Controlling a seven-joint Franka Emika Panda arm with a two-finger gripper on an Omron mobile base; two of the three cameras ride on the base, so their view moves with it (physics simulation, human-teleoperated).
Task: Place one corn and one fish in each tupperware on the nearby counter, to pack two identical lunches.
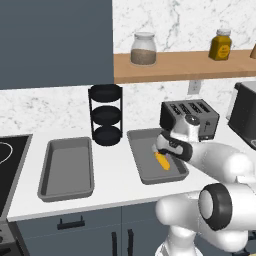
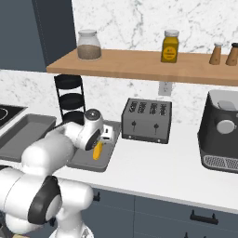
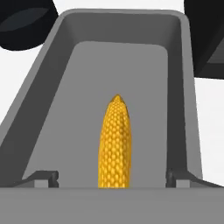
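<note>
The yellow corn (image 3: 115, 144) is lying flat on the floor of the right-hand tupperware (image 1: 141, 170), pretty much down the middle and running lengthwise, pointed tip toward 12 o'clock in the hand view. From the left base view you can see it (image 1: 161, 161) sitting in the half of the tray nearer the front edge of the counter (image 1: 115, 187).

The gripper (image 3: 112, 180) hangs right over that tray, looking straight along the cob. The fingers (image 3: 41, 178) are spread wide, one tip at about 8 o'clock and the other at 4 o'clock in the hand view, with the corn in the gap between them and touching neither. So nothing is gripped, the corn just rests in the tray.

The second tupperware (image 1: 67, 167) sits at 9 o'clock from the first one in the left base view, well apart from it, and I see nothing in it. Between the two, toward the wall, there's a black three-tier rack (image 1: 106, 114).

The toaster (image 2: 146, 120) stands just beside the corn tray at 3 o'clock in the right base view, and a dark coffee machine (image 2: 221, 130) is further along at 3 o'clock. Up on the wooden shelf (image 2: 139, 65) are a glass jar (image 2: 89, 45) and a yellow jar (image 2: 170, 46).
</note>
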